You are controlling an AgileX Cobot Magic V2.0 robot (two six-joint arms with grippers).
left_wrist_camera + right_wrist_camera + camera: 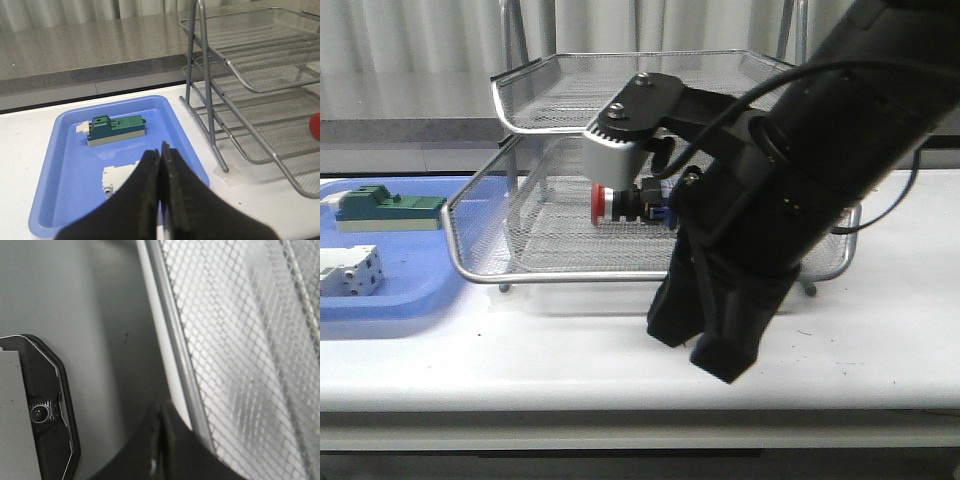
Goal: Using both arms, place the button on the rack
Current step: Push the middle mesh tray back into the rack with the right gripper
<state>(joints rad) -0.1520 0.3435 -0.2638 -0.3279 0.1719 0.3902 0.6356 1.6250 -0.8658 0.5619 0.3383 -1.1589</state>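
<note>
Front view: small push-button, red mushroom head, silver collar, black body (pixel 623 203), lies horizontal at lower tier of silver wire-mesh rack (pixel 560 245); resting or held, I cannot tell. Left gripper (pixel 160 190), right gripper (pixel 160 440): fingers together, empty. I judge button light, rigid, roll-prone; grip black body.

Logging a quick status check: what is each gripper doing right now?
Left gripper: closed, holding nothing.
Right gripper: closed, nothing visible between its fingers.

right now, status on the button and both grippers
Left gripper shut, empty, near blue tray. Right gripper shut, nothing visible in it. Button sideways at rack lower tray, seating unclear. Right arm masks front view.
</note>
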